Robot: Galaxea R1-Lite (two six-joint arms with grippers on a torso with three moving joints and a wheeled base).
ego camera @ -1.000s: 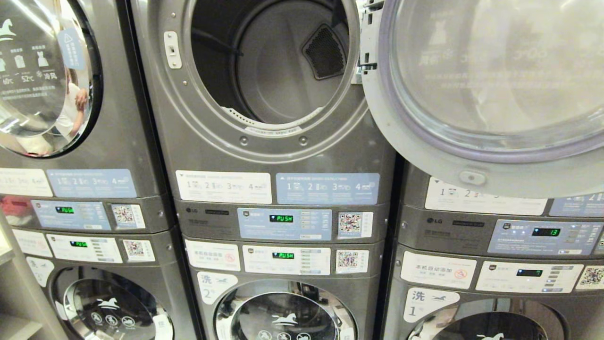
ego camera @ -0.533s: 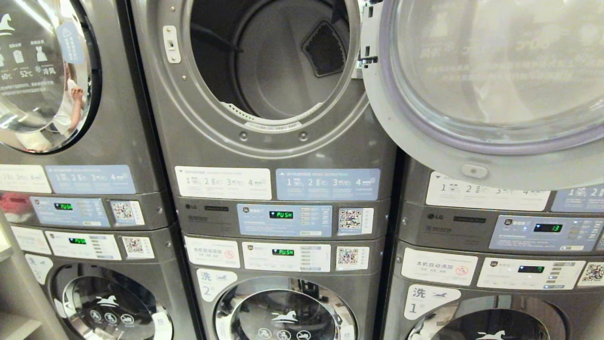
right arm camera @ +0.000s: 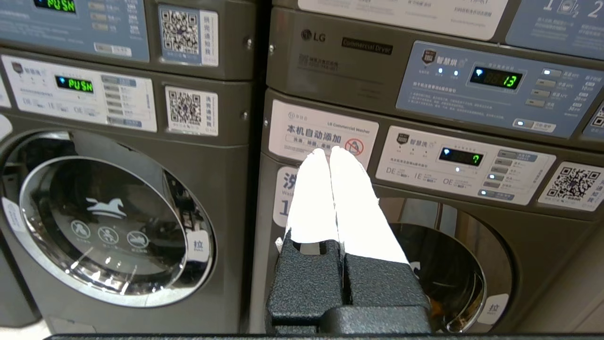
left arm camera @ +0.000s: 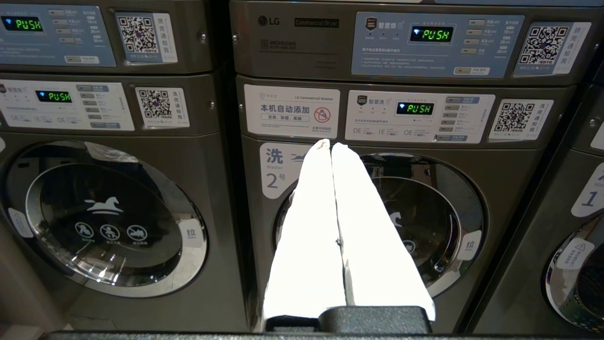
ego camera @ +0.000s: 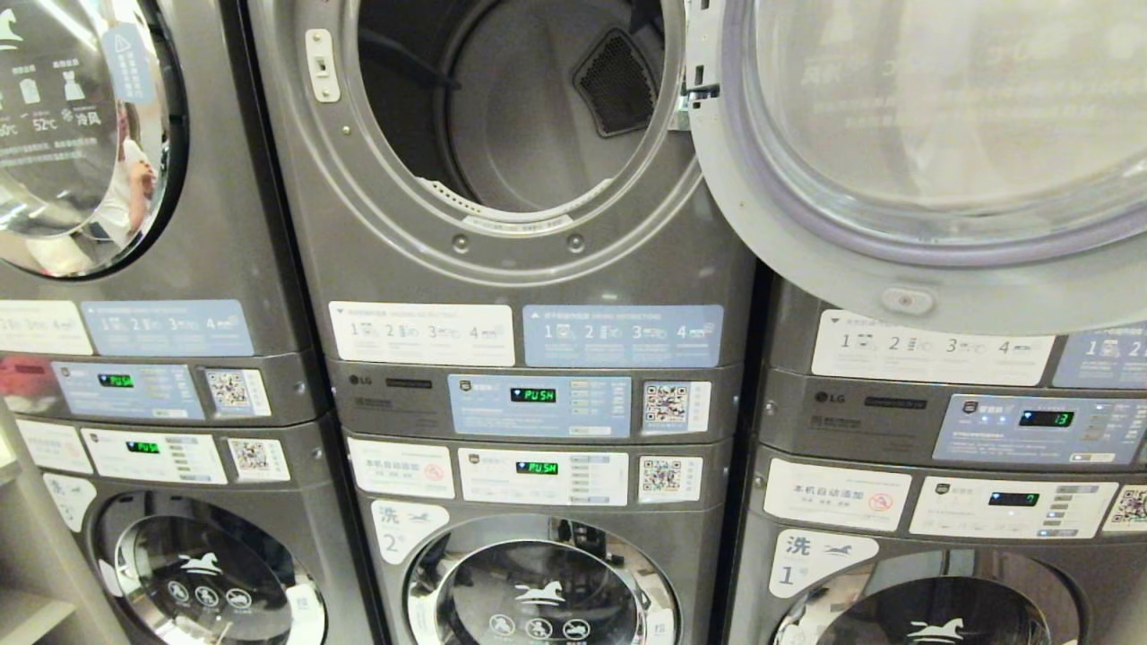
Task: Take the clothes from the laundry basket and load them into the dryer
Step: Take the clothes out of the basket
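The dryer [ego camera: 511, 116] is the upper machine of the middle stack, its round opening showing an empty grey drum. Its door [ego camera: 914, 152] hangs swung open to the right. The clothes and the laundry basket are out of view. My left gripper [left arm camera: 330, 144] is shut with nothing in it, pointing at the closed washer [left arm camera: 377, 222] marked 2 below the dryer. My right gripper [right arm camera: 329, 151] is shut and empty too, facing the washer [right arm camera: 453, 264] marked 1 in the right-hand stack. Neither arm shows in the head view.
Three stacks of grey machines fill the view. A closed dryer door [ego camera: 72, 134] at upper left reflects a person. Control panels [ego camera: 538, 403] with green displays run across the middle. A pale shelf edge [ego camera: 22, 573] stands at the lower left.
The whole head view has slid upward in the picture, as the camera has sunk or tilted down; more of the lower washers shows. Both grippers stay shut.
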